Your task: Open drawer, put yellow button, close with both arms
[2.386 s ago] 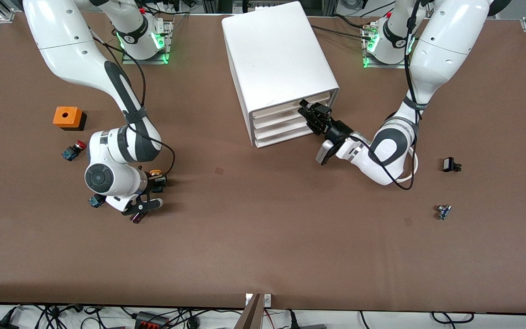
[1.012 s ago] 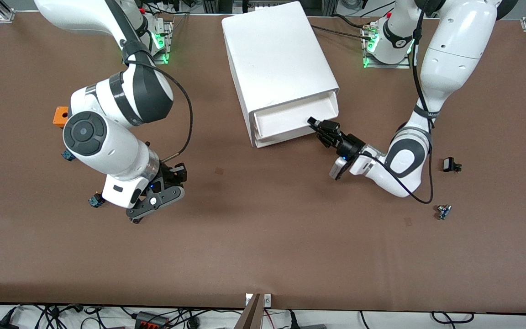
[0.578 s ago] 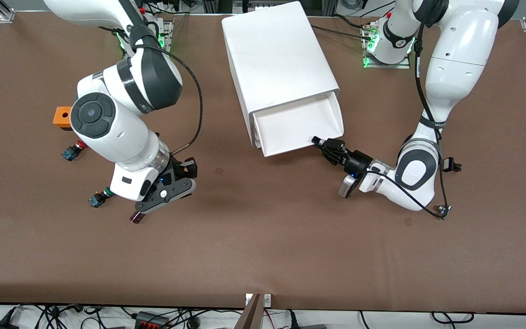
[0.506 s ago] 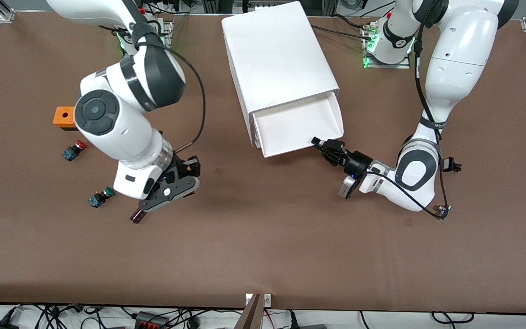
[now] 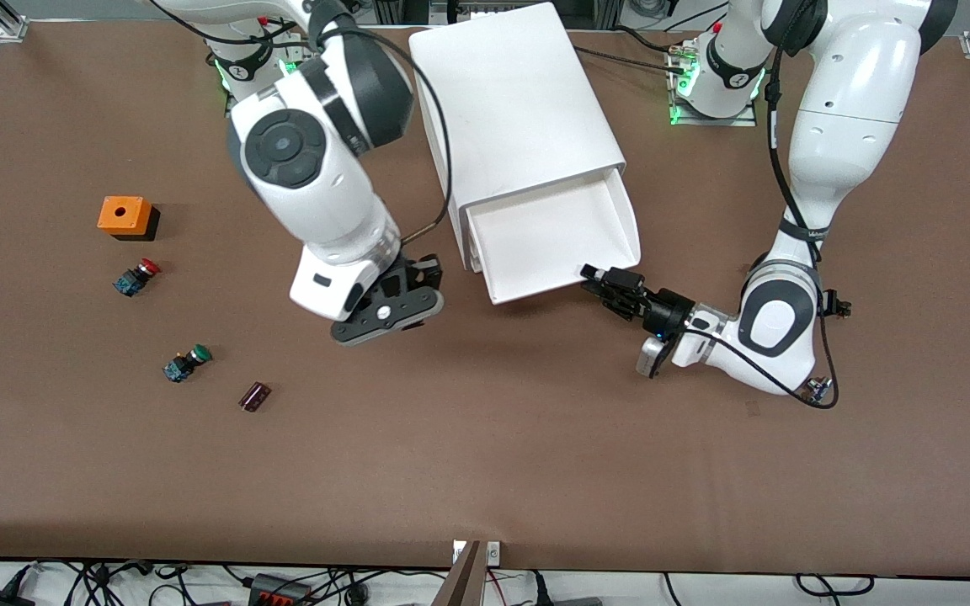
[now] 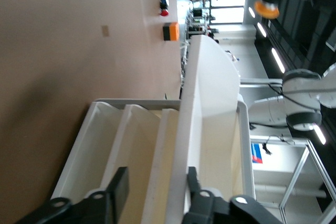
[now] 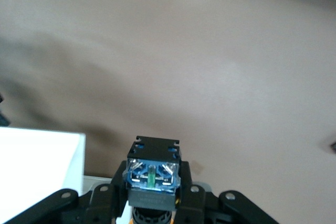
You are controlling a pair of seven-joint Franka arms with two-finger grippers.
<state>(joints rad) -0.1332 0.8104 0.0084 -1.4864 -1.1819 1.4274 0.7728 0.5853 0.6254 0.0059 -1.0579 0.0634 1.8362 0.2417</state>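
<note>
Left jaws at drawer point(image 5: 549, 240) edge, parted

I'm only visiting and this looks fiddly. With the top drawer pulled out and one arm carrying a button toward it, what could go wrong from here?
1. The right gripper holds the yellow button over bare table beside the cabinet; released early, it would miss the drawer.
2. The left gripper sits at the drawer's front corner, so the two arms could crowd each other.
3. The drawer is far out and might tip.
</note>
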